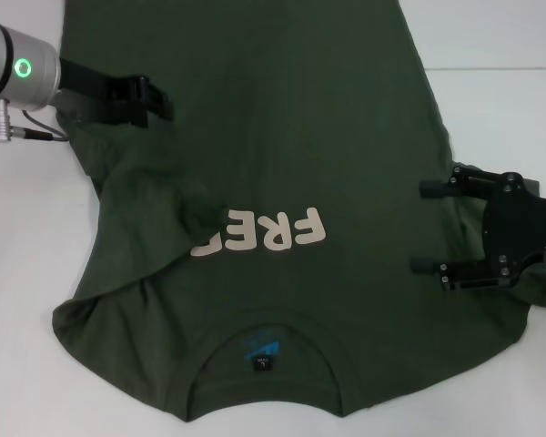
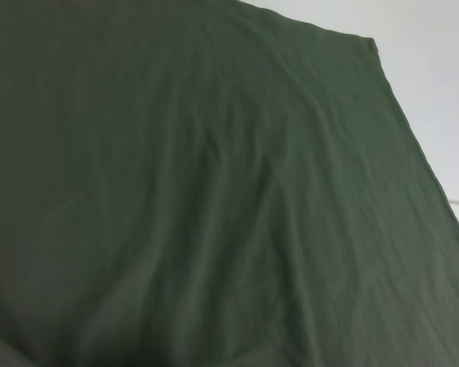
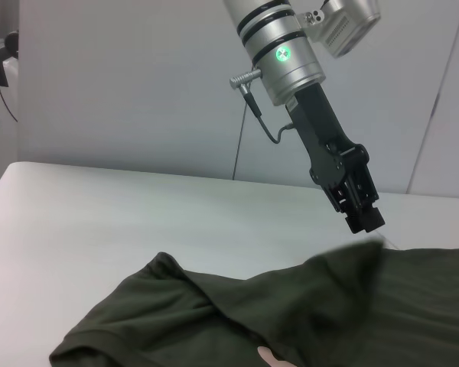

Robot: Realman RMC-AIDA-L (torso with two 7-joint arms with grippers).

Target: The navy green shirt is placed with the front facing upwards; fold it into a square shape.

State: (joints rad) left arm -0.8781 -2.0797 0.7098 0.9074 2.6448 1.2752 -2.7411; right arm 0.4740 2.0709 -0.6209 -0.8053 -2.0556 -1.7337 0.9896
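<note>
White desk (image 1: 491,36) carries navy green shirt (image 1: 282,137), collar nearest you. Left pincer (image 1: 156,102) is empty, raised above shirt's left side. Right pincer (image 1: 428,228) hovers wide open, empty, opposite edge.

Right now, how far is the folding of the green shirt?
Early stage. Done: the navy green shirt lies face up. In hand: the left gripper has let go of the left side's cloth, and a fold already covers part of the lettering. The right gripper, jaws open, waits at the right edge. Left: both side folds and the lengthwise fold.
</note>
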